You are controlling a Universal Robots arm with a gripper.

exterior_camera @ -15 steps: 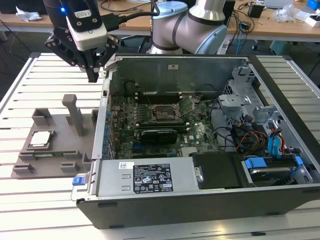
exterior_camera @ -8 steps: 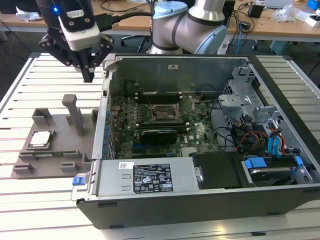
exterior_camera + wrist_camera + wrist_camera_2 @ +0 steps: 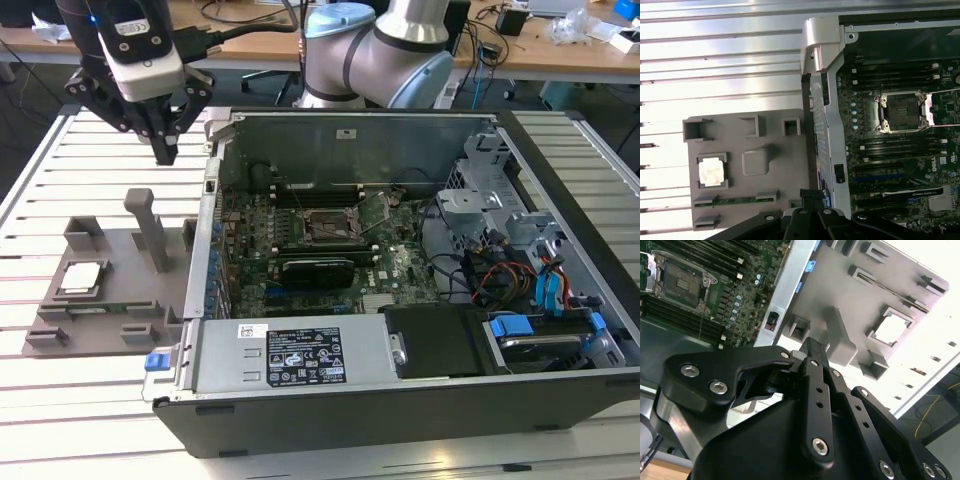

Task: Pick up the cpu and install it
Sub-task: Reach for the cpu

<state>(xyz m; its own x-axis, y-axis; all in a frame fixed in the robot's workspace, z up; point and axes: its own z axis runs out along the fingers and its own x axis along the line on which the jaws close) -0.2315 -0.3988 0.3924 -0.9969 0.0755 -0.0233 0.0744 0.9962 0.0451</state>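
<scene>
First wrist view: gripper (image 3: 810,195) body cut off at picture edge. Second wrist view: cpu (image 3: 890,329) glare-washed, surface unreadable; tray (image 3: 840,290) partly behind gripper.

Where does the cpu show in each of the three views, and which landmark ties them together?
Exterior view: the cpu lies in a square recess of the grey tray, at the exterior view's left.
Second wrist view: the cpu is the bright square in that tray recess.
First wrist view: the cpu sits in the same recess.
Shared landmark: the tray's upright post, beside the recess in all three.
</scene>
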